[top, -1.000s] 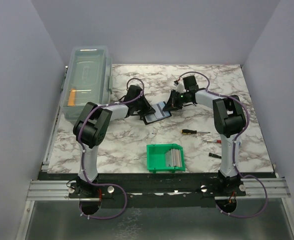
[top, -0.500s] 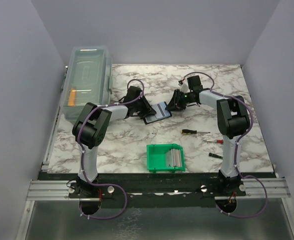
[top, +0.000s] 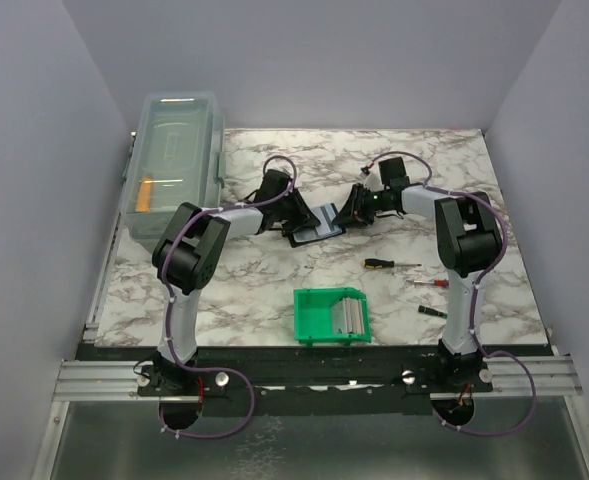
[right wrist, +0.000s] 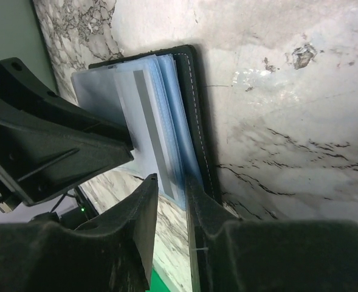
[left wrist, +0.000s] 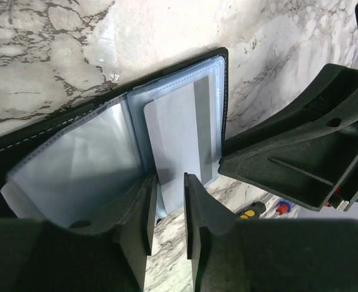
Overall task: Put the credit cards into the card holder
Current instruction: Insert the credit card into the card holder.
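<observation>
Marble table [top: 264, 285], seen from above: the card holder [top: 315, 222] lies open at the far middle, with the left gripper [top: 296, 217] and right gripper [top: 351, 212] flanking it. The green bin [top: 309, 318] near the front holds several grey cards [top: 351, 317], so there's work left. Left wrist: a silver card [left wrist: 179, 146] sits in the right sleeve, jaws a slit apart, clamping nothing. Right wrist: jaws likewise narrowly parted at the holder's edge; I judge one card about seated.
</observation>
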`<action>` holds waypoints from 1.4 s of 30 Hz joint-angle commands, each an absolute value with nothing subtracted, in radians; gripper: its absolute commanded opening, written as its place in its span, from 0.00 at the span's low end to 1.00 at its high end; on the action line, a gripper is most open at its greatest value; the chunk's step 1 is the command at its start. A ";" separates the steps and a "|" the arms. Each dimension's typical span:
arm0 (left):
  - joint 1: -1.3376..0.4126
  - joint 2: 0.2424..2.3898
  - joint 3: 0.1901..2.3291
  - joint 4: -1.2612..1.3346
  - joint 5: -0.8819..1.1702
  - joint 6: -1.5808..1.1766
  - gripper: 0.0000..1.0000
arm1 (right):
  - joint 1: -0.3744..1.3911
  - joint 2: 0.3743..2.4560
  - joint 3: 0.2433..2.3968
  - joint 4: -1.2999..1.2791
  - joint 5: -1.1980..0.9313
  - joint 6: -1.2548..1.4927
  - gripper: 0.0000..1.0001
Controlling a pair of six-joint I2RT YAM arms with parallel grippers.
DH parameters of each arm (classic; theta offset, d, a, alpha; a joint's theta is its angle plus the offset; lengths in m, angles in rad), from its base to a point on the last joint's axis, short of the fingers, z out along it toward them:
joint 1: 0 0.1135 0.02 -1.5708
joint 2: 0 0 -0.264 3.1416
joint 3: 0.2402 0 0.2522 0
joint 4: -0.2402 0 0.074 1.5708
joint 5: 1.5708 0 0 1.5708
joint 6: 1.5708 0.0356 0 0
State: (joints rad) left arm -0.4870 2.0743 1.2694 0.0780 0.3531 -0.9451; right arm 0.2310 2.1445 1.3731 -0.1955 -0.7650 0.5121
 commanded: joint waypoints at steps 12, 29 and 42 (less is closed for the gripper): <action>-0.478 1.979 1.287 -0.017 0.371 -0.860 0.27 | 0.199 2.083 1.380 -0.212 -0.788 0.486 0.38; -0.474 2.128 1.304 0.038 0.375 -0.876 0.06 | 0.200 2.117 1.384 -0.189 -0.842 0.481 0.41; -0.465 2.117 1.276 0.038 0.362 -0.874 0.05 | 0.224 2.127 1.398 -0.188 -0.866 0.463 0.41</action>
State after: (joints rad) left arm -0.4709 2.0972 1.2999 0.0509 0.3779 -0.8825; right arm 0.2104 2.1113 1.3716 -0.2024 -0.8333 0.4831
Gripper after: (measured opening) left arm 0.058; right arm 0.416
